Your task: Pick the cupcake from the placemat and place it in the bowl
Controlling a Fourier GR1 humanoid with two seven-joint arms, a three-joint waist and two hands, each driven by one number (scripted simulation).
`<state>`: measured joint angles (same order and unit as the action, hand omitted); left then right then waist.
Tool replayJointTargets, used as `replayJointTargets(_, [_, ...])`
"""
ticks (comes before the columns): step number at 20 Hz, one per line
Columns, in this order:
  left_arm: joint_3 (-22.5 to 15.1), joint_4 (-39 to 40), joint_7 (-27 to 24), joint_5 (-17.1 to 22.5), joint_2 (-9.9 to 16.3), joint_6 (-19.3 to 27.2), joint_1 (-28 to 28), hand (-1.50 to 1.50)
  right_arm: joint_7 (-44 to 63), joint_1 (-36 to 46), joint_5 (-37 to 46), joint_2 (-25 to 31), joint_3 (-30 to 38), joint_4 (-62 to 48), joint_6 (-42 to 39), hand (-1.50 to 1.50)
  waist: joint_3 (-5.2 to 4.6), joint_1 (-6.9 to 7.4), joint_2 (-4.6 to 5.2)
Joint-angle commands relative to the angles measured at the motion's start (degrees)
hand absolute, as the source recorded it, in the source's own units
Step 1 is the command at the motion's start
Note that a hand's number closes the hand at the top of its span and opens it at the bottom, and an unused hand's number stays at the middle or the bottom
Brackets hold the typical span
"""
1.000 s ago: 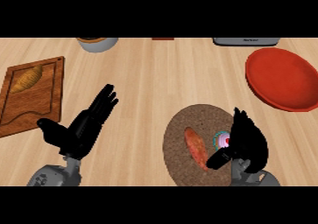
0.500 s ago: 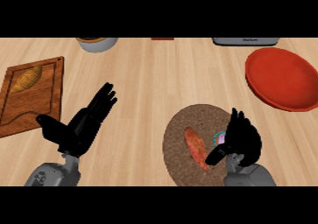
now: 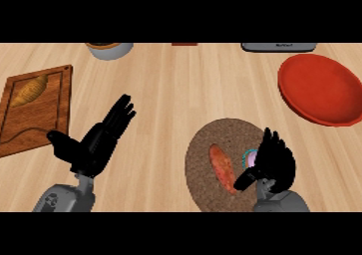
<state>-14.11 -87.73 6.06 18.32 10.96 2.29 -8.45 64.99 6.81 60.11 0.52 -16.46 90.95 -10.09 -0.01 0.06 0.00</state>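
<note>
Right hand (image 3: pixel 271 162) sits over the cupcake (image 3: pixel 249 158) on the round placemat (image 3: pixel 213 144); fingers are still extended, not yet closed on it, though they hide most of it. This looks like the grasping step; next it needs gripping and lifting toward the red bowl (image 3: pixel 319 89), well apart. Its orientation cannot be told. Left hand (image 3: pixel 95 142) rests open over the worktop (image 3: pixel 176 84).

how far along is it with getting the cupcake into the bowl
Early. Nothing is moved yet: the bowl is empty. In hand: the right robot hand is over the cupcake on the placemat, mostly hiding it. Left: grasp, lift, carry, release. The left robot hand rests open.
</note>
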Motion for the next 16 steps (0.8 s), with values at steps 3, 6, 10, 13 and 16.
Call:
replayJointTargets(3, [1.27,-0.76,2.38,-0.56,-0.89,-0.05,-1.26,0.00,3.38,1.18,0.40,-0.49,4.16,-4.25,0.76,-1.50,0.02,-0.06,0.00])
replayJointTargets(6, [1.85,-3.49,2.10,-1.02,0.07,-1.32,2.21,0.00,2.75,1.13,-0.16,-0.50,2.30,-3.48,5.70,1.50,0.02,0.07,-0.05])
replayJointTargets(10, [3.69,-0.85,0.88,-3.14,-2.31,-2.30,1.02,0.00,-6.01,0.23,2.76,0.73,3.10,-8.91,7.83,1.50,0.02,-0.02,-0.01])
replayJointTargets(13, [5.76,0.05,5.12,-1.59,-3.10,-3.04,-3.48,0.00,-5.38,0.83,3.21,0.52,2.76,-7.12,5.00,1.50,0.01,-0.15,-0.01])
replayJointTargets(16, [3.16,0.04,1.84,-5.58,-5.35,-2.10,0.08,0.00,-7.63,5.77,2.47,-0.49,3.05,-17.04,9.59,1.50,0.02,0.10,0.02])
